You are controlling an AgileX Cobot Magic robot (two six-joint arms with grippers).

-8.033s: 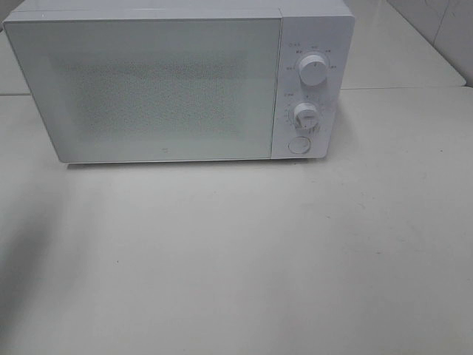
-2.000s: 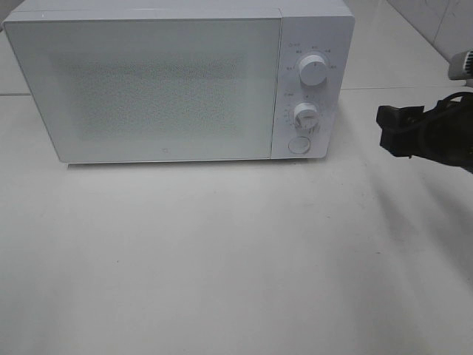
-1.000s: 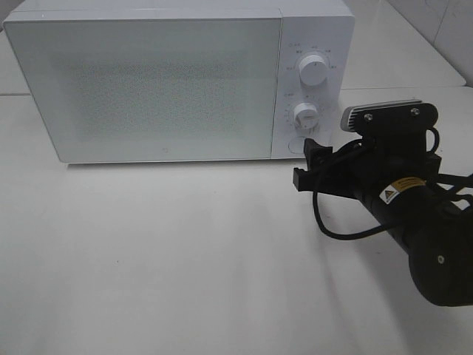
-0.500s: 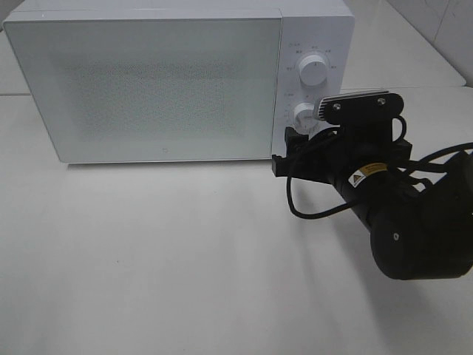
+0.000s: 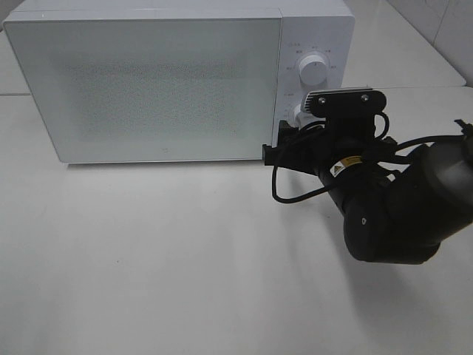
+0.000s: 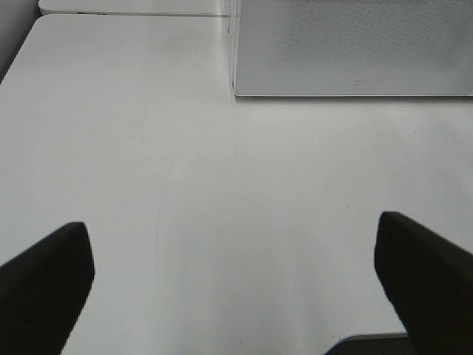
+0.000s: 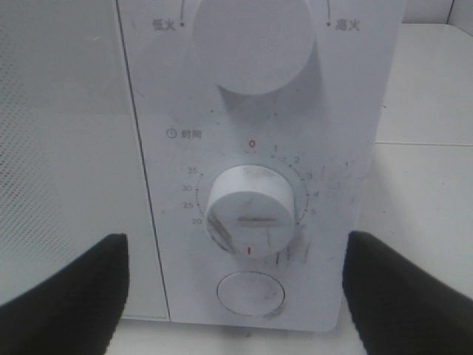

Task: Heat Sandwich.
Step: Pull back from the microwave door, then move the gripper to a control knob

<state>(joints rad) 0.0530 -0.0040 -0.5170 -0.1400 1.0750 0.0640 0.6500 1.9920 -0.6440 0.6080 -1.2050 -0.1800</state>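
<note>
White counter (image 5: 185, 259) is carrying a microwave (image 5: 148, 81). Right gripper (image 5: 277, 144), released, is facing its button (image 7: 250, 293); drifting high could turn the dial (image 7: 250, 211).

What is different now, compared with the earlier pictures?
The right arm came in from the right and moved left, up to the microwave. Its jaws are open in front of the timer knob, holding nothing. The microwave did not move and its door stayed shut.
</note>
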